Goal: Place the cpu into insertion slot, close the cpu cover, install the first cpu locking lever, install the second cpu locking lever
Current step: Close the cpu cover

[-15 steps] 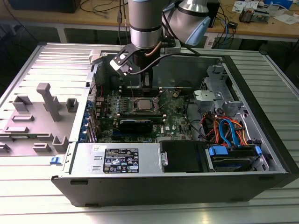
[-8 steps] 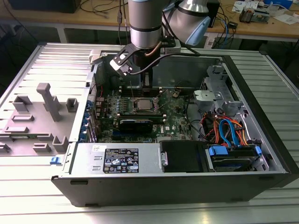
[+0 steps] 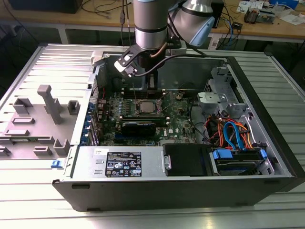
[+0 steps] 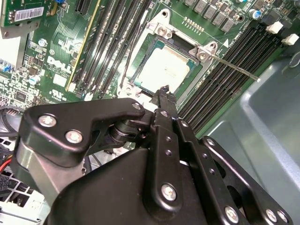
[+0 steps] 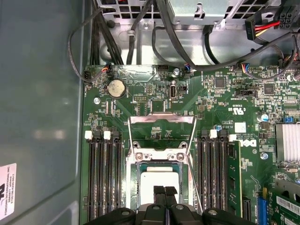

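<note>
1. The open computer case (image 3: pixel 181 194) lies on its side; the arm (image 3: pixel 150 24) reaches down into it.
2. The green motherboard (image 5: pixel 220 101) lies on the floor of the case.
3. The gripper (image 5: pixel 164 191) hangs just above the socket; its jaws are pressed together and pinch nothing.
4. The cpu cover (image 5: pixel 161 119) is raised open, on the side towards the round battery (image 5: pixel 116 87).
5. The insertion slot (image 5: pixel 159 157) sits between the memory slots (image 5: pixel 103 178).
6. The cpu (image 5: pixel 159 179) lies flat in the insertion slot, directly below the fingertips.
</note>
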{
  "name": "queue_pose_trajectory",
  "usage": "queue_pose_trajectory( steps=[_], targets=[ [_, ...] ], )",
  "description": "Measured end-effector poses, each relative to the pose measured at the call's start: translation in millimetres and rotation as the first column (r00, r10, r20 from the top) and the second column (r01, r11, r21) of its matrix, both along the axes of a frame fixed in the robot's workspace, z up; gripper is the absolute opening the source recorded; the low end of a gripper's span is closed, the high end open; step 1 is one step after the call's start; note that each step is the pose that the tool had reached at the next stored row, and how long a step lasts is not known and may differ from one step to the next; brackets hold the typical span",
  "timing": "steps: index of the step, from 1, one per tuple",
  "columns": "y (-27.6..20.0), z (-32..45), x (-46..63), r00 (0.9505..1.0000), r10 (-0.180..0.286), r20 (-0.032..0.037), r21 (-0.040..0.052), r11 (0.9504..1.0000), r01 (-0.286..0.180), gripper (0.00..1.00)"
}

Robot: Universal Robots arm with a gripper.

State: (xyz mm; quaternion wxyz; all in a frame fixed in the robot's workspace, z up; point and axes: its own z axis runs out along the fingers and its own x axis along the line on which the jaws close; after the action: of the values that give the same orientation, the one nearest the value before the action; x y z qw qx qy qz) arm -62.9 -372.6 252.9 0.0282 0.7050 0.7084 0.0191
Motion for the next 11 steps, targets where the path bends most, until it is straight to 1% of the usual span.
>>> queue_pose_trajectory(
  steps=[1,8,11],
  targets=[
    [-0.1,0.0,1.6,1.0,0.0,0.0,0.0,1.0,0.0,0.11],
    [0.0,0.4,1.9,1.0,0.0,0.0,0.0,1.0,0.0,0.11],
    [0.0,3.6,1.9,1.0,0.0,0.0,0.0,1.0,0.0,0.11]
  ],
)
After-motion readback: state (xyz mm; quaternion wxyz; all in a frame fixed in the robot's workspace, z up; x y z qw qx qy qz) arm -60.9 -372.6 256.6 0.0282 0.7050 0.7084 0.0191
